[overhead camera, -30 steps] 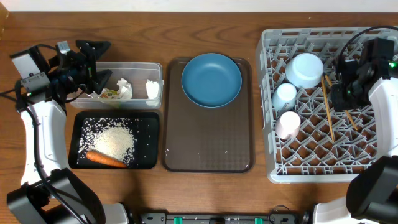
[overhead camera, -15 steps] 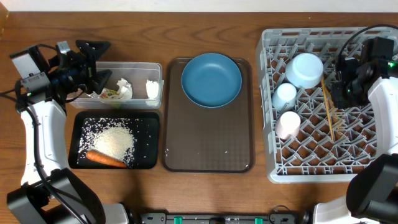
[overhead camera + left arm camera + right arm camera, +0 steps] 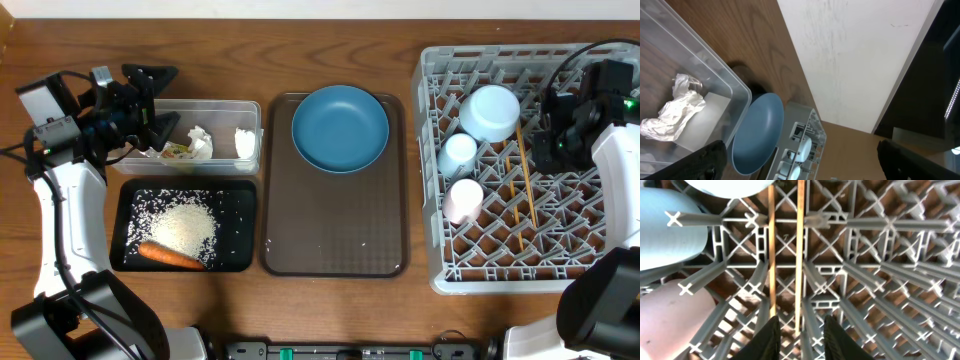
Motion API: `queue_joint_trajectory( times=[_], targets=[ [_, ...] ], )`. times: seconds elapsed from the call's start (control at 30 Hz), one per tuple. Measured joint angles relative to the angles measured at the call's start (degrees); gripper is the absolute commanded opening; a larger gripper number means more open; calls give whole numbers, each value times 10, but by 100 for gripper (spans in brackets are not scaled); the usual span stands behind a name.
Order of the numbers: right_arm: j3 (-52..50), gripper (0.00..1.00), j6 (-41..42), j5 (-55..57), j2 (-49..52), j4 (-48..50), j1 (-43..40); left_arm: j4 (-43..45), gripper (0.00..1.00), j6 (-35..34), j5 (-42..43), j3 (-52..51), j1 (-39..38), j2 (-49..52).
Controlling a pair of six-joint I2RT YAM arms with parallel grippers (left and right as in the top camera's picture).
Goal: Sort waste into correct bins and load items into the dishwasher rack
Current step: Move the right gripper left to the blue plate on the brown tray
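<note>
My right gripper (image 3: 550, 148) hangs open and empty over the grey dishwasher rack (image 3: 600, 250). In the right wrist view its fingers (image 3: 767, 340) straddle the end of one of two wooden chopsticks (image 3: 800, 255) lying side by side on the lattice. The rack also holds a pale-blue bowl (image 3: 490, 112), a light-blue cup (image 3: 460, 152) and a pink-white cup (image 3: 463, 198). The dark-blue plate (image 3: 340, 127) lies on the brown tray. My left gripper (image 3: 160, 100) is wide open and empty above the clear tub (image 3: 215, 105), which holds paper wads (image 3: 200, 140) and a wrapper (image 3: 177, 150).
The black tray (image 3: 240, 200) in front of the tub holds loose rice (image 3: 185, 225) and an orange carrot (image 3: 168, 255). The brown serving tray (image 3: 335, 230) lies between the bins and the rack. The left wrist view shows a paper wad (image 3: 670, 110) and the plate (image 3: 757, 132).
The chopsticks have settled in the rack: one that lay slanted to the right now lies beside the other. My right gripper rose slightly. The left arm has not moved.
</note>
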Motion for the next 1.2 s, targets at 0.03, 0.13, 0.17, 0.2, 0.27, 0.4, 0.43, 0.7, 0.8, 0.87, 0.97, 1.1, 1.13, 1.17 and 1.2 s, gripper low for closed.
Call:
queue_joint_trajectory(
  times=[0.03,0.13,0.17,0.2,0.27,0.4,0.43,0.7,0.8,0.87,0.97,1.1,1.13,1.17,1.2],
  targets=[
    [3,30,16,-6,0,-6,0,0,98,0,0,0,0,0],
    [28,32,47,-46,1,-28,2,0,98,0,0,0,0,0],
    [43,34,55,-73,1,-37,6,0,98,0,0,0,0,0],
    [56,36,61,-95,1,-45,11,0,98,0,0,0,0,0],
    [75,37,69,-134,1,-55,24,0,98,0,0,0,0,0],
    [83,42,84,-176,1,-71,58,0,98,0,0,0,0,0],
    [83,43,89,-185,1,-73,69,0,98,0,0,0,0,0],
    [83,77,107,-252,1,-42,182,0,98,0,0,0,0,0],
    [83,99,109,-292,1,-15,216,0,98,0,0,0,0,0],
    [80,99,110,-310,1,11,242,0,98,0,0,0,0,0],
    [73,99,117,-328,1,61,292,0,98,0,0,0,0,0],
    [54,99,154,-342,2,142,349,0,98,0,0,0,0,0],
    [48,99,164,-345,2,162,362,0,98,0,0,0,0,0],
    [40,87,171,-344,1,182,374,0,98,0,0,0,0,0],
    [32,70,177,-339,2,203,388,0,98,0,0,0,0,0]
  ],
)
